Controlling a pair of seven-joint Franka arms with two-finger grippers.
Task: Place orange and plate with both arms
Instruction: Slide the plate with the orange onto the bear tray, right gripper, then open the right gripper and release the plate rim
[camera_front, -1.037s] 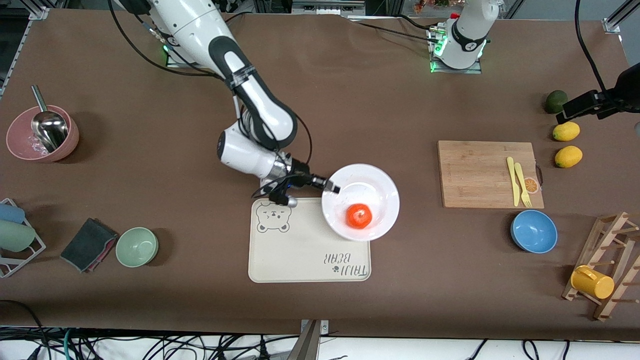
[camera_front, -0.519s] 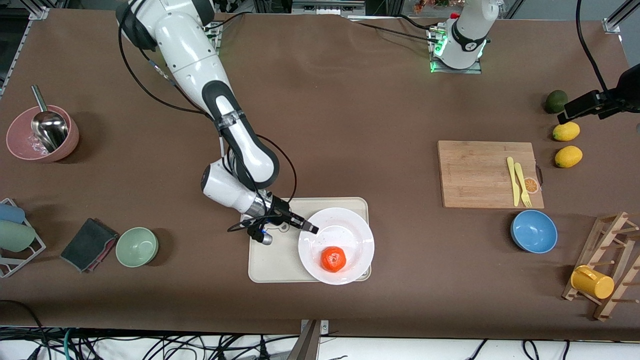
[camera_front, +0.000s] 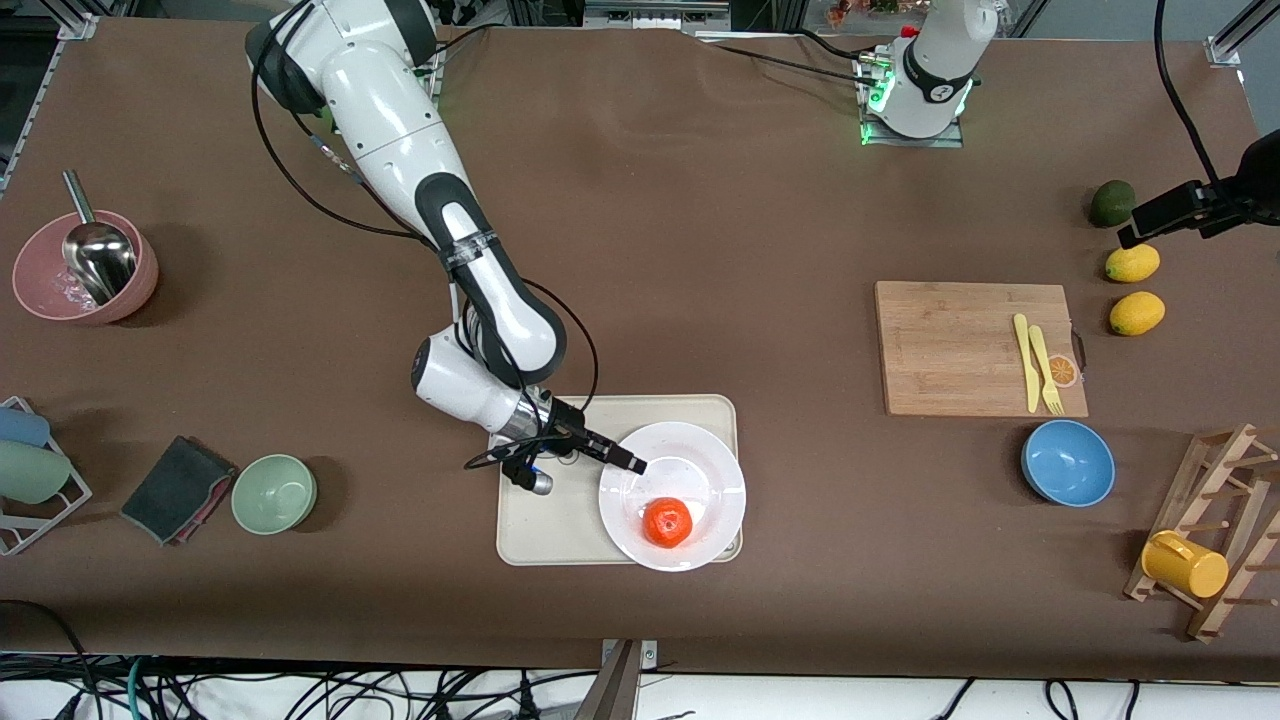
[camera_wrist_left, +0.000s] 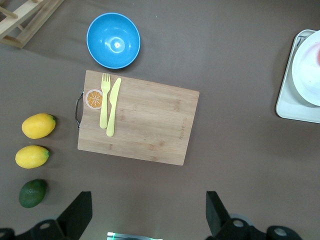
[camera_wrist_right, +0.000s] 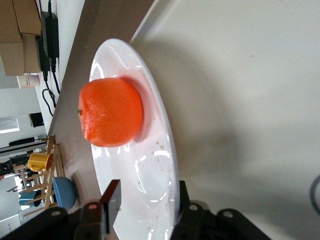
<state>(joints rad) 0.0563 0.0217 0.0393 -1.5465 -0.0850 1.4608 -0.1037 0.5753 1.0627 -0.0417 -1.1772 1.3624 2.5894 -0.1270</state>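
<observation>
Moved onto the tray (camera_front: 560, 525), one plate (camera_front: 705, 470) with one orange (camera_front: 667, 521); right claw (camera_front: 634, 464) straddles its rim, loosened; left claw (camera_wrist_left: 149, 212) apart.

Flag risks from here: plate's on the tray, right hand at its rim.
1. The plate overhangs the cream tray at the edge nearer the front camera; it may tip or slide off.
2. The right hand straddles the plate's rim; pulling away could drag it.
3. The orange sits loose off-centre and could roll.
</observation>
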